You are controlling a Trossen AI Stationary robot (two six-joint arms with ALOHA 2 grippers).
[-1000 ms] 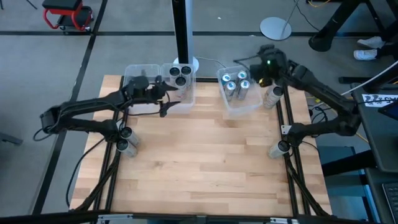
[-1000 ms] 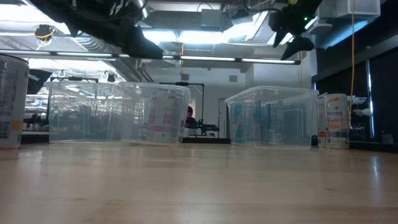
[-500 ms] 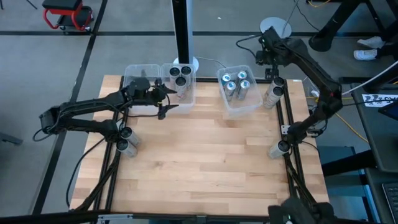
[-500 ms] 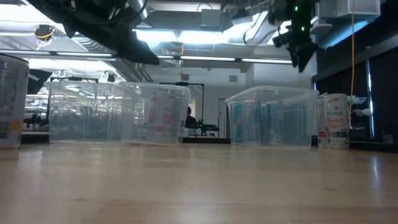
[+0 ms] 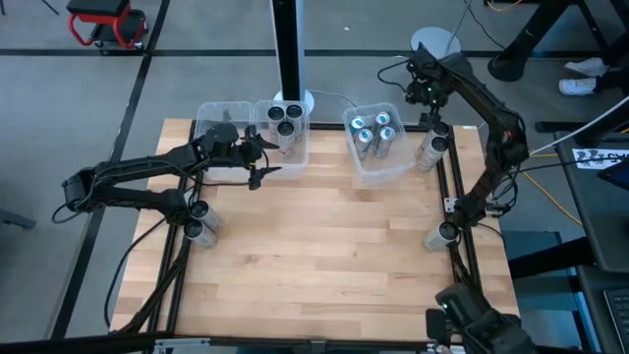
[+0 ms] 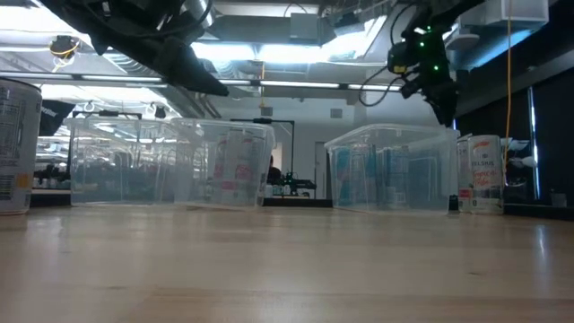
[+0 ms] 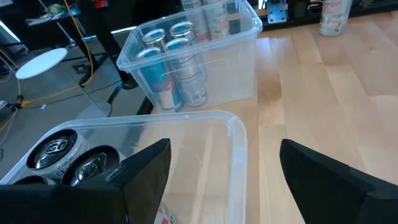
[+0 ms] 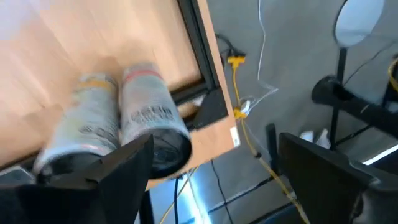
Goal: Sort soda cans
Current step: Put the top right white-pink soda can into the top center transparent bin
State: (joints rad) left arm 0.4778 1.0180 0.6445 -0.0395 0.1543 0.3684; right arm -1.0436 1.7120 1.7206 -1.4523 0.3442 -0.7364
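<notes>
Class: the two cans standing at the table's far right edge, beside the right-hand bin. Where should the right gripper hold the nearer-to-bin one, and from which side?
Probably round the mid-body of the can, coming from above and the outer side. It stands upright, the right bin crowds its inner side, and the open right gripper hovers beyond that edge.

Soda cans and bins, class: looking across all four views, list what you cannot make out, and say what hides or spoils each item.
- Labels on the soda cans in the left bin, low view: smeared by the clear walls.
- Can count in that bin, left wrist view: cut by the picture's edge and the left gripper.
- Print on the two cans beyond the right gripper, right wrist view: blurred.
</notes>
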